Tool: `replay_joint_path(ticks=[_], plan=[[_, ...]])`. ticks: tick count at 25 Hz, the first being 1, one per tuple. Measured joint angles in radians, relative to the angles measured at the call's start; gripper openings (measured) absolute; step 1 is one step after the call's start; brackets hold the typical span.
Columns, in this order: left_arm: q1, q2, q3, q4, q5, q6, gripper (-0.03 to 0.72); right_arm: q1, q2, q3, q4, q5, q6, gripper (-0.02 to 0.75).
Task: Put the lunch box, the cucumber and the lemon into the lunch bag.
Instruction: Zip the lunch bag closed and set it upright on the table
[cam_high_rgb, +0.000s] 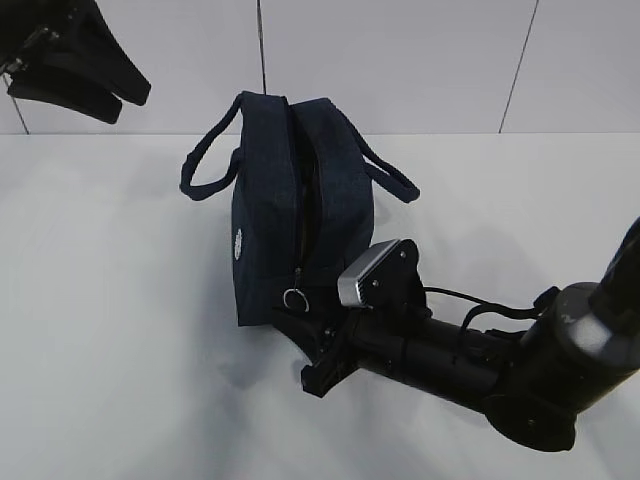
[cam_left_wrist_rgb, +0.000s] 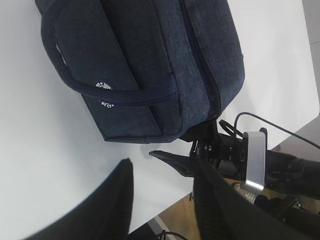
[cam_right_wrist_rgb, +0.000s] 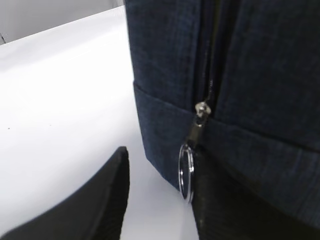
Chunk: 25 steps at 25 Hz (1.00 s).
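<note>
Parking my right gripper half-open at the lunch bag's near end, ring pull between its fingers, ungripped; left gripper half-open, empty, above bare table.

The lunch bag stands on the counter near its middle. The right claw sits at the bag's front end, beside the ring pull; the left claw hangs above the back-left corner.
</note>
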<state>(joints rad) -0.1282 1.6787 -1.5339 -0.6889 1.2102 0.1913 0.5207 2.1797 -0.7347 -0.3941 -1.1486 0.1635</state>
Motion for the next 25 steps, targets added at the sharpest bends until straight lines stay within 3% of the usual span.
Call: replay_joint_path(ticks=[25], plan=[[0.000, 0.000, 0.000, -0.007, 0.000, 0.000, 0.290, 0.000, 0.012, -0.022, 0.017, 0.000, 0.002, 0.310]])
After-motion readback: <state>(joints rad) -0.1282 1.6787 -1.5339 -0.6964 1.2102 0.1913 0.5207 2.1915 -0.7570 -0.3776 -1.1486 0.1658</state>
